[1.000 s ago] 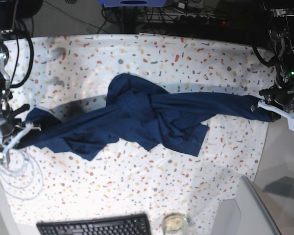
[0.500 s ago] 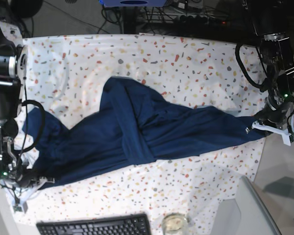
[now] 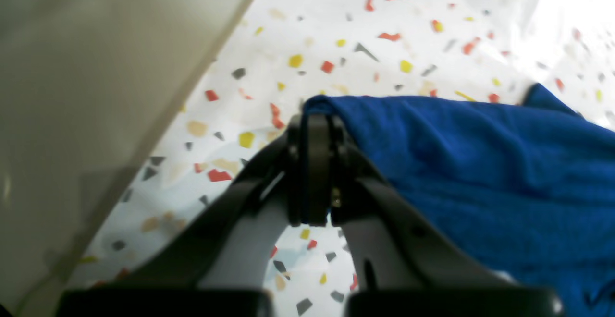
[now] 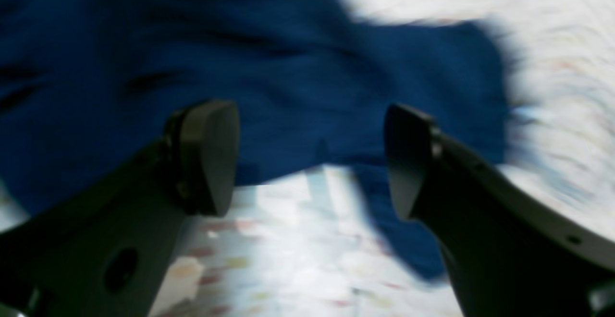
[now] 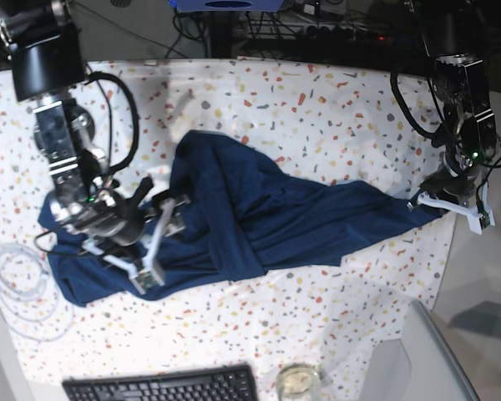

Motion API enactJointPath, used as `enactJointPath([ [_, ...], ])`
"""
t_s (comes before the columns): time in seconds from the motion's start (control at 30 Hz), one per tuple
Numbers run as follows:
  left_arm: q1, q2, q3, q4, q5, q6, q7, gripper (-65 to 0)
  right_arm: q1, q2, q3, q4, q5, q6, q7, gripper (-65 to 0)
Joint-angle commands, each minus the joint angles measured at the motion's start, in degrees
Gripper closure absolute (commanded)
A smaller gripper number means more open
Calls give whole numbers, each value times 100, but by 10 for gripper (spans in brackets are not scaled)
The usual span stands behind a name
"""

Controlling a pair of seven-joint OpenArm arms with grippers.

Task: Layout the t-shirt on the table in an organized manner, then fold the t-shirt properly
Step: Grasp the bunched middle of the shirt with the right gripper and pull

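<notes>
The dark navy t-shirt (image 5: 259,221) lies stretched in loose folds across the speckled table (image 5: 317,100), from the left side to the right edge. In the base view my left gripper (image 5: 438,205) is at the shirt's right end. The left wrist view shows this gripper (image 3: 317,120) shut on a corner of the t-shirt (image 3: 480,163). My right gripper (image 5: 154,242) hovers over the shirt's left part. In the blurred right wrist view it (image 4: 310,158) stands open with nothing between its fingers, the t-shirt (image 4: 240,57) just below.
A black keyboard (image 5: 163,386) and a glass jar (image 5: 298,382) sit at the front edge. A white cable coil (image 5: 21,284) lies at the front left. A plain grey surface (image 5: 417,359) borders the table's right side, close to my left gripper.
My right gripper has opened and let go of the shirt's left end, then swung from the front left corner inward over the shirt. The left gripper keeps its grip, shifted slightly.
</notes>
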Motion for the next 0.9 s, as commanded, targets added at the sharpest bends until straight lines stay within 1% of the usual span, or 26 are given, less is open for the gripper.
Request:
enactJointPath([
  [0.0,-28,-99,-37,84,20,31,-82,0,254,-41,-112,5,-56,-84,172,-438],
  [0.1,78,-81,-37,93,143,31,-82,0,438,-243,-437,-672,-56,-84,366,-434],
  [0.2,130,-64,-37,111,477,31,-82,0,605,-375,-622,-1270,-56,-84,726,-434],
  [0.37,227,86,-81,111,1004,13,-82,0,1010,-595,-797,-2298,-56,-84,1219,-434],
  [0.47,280,94,-81,119,1119,13,-82,0,1124,-709,-797,-2588,-56,-84,1333,-434],
  [0.63,280,94,-99,102,1110,13,-82,0,1150,-902,-824,-2650,-56,-58,1342,-432],
  [0.87,280,94,-81,119,1110,13,-82,0,1080,-981,-1413,-2799,-21,-58,1333,-423],
])
